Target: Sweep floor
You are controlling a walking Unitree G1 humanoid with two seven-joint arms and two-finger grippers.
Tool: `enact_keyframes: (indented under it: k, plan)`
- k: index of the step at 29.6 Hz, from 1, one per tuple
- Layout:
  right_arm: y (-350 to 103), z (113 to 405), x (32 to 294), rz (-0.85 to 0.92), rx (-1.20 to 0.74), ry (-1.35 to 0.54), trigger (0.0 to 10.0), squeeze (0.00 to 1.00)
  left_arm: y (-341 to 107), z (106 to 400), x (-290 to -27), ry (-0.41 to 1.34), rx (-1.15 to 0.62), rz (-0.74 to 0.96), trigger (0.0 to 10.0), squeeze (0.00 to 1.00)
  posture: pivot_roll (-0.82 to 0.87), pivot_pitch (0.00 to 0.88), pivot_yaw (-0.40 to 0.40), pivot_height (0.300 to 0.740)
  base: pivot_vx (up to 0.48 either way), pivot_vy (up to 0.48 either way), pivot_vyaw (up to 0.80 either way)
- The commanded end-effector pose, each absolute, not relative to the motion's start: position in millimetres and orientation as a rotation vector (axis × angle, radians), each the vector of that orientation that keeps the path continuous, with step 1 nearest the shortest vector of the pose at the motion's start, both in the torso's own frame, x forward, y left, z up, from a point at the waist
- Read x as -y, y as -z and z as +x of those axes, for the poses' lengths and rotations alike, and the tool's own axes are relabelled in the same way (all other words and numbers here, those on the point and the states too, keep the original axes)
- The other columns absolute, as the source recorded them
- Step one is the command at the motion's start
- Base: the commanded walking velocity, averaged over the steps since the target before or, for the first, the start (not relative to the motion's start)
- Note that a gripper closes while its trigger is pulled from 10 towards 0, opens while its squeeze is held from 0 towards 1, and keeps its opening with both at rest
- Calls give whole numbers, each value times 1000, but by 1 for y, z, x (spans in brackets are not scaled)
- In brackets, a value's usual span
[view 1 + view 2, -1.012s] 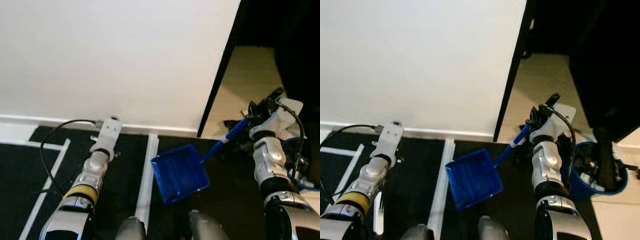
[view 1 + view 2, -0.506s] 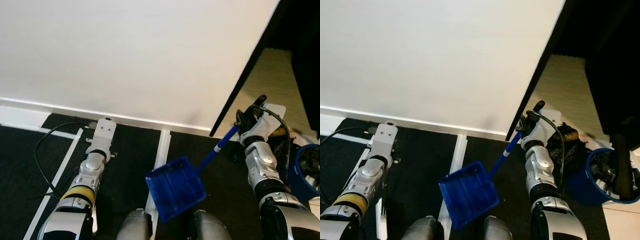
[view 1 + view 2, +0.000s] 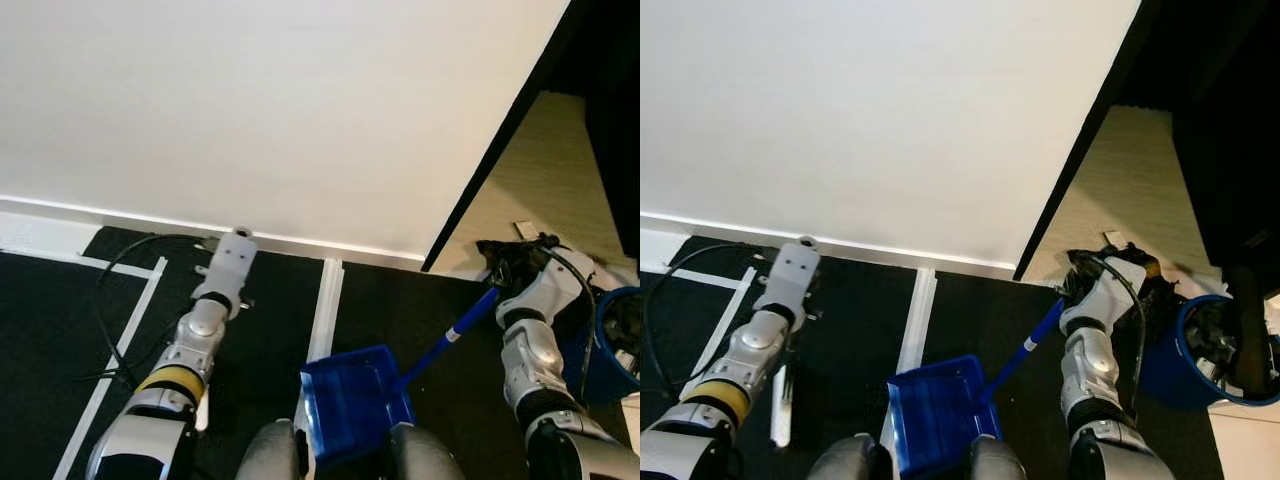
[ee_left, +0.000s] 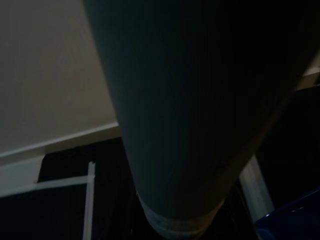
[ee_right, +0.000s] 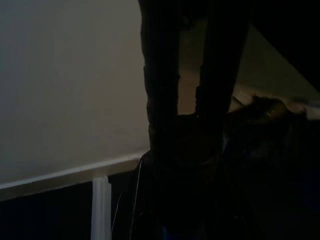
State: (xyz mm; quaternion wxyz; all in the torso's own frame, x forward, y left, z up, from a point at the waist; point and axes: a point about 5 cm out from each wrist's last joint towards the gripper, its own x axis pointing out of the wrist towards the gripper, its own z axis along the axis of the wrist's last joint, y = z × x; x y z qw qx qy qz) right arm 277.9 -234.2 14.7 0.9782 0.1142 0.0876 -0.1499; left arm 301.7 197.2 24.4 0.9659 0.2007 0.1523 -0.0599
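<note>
From my end I'm looking down past the robot's chest at a black floor mat (image 3: 250, 330) crossed by white tape lines (image 3: 325, 305), with a plain white wall (image 3: 250, 110) taking up most of the upper half of the frame. The blue plastic dustpan (image 3: 352, 400) sits at the bottom centre, right between the robot's 2 grey knees, and its long blue handle (image 3: 448, 335) runs up and to the right. The right gripper (image 3: 503, 272) is in the middle right of the frame and it's clamped around the top end of that handle; in the right wrist view I can see the 2 black fingers (image 5: 161, 85) close together with a dark shaft between them. The left arm reaches up the lower left of the frame with the left gripper (image 3: 232, 262) near the white baseboard (image 3: 120, 215). I honestly can't tell if that one is open or closed, since its wrist view is mostly a dark grey blur. A black cable (image 3: 120, 270) loops beside that arm. At the far right edge there's a round blue bucket (image 3: 1180, 360) standing on the beige floor (image 3: 1120, 190), just beside the right arm, with dark stuff inside it that I can't make out.
</note>
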Motion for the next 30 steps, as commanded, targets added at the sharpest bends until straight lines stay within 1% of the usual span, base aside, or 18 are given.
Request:
enact_keyframes:
  k: [1,3,4,12,15,19,22,24,25,26,27,30]
  plan:
    - [-14,275,236,242,-159,317,10000,0,-25,304,-193,133,-302,384,10000,0,84,0,11,740,0,0,0]
    - [-15,275,235,220,-148,299,10000,0,-24,303,-193,125,-312,346,10000,0,80,0,13,740,0,0,0]
    - [-16,276,234,179,-143,275,10000,0,-23,302,-194,120,-317,327,10000,0,80,0,8,740,0,0,0]
    - [-23,279,232,116,-98,240,10000,0,-22,300,-195,108,-303,301,10000,0,85,0,-6,740,0,0,0]
    - [-35,286,231,91,-32,234,10000,0,-24,299,-198,95,-278,295,10000,0,85,0,-9,740,0,0,0]
    - [-38,289,232,62,-24,258,10000,0,-25,299,-200,82,-270,288,10000,0,91,0,-18,740,0,0,0]
    - [-38,291,233,68,-39,296,10000,0,-27,301,-203,65,-262,277,10000,0,88,0,-14,740,0,0,0]
    - [-45,298,238,112,-21,338,10000,0,-34,306,-205,53,-236,270,10000,0,83,0,-7,740,0,0,0]
    - [-54,305,246,158,6,383,10000,0,-41,310,-208,42,-200,260,10000,0,85,0,-12,740,0,0,0]
    - [-54,305,246,158,6,383,10000,0,-41,310,-208,42,-200,260,10000,0,85,0,-12,740,0,0,0]
    - [-58,308,251,196,17,416,10000,0,-45,312,-211,21,-182,253,10000,0,85,0,-12,740,0,0,0]
    - [-66,311,252,160,53,395,10000,0,-51,315,-214,7,-152,224,10000,0,88,0,-13,740,0,0,0]
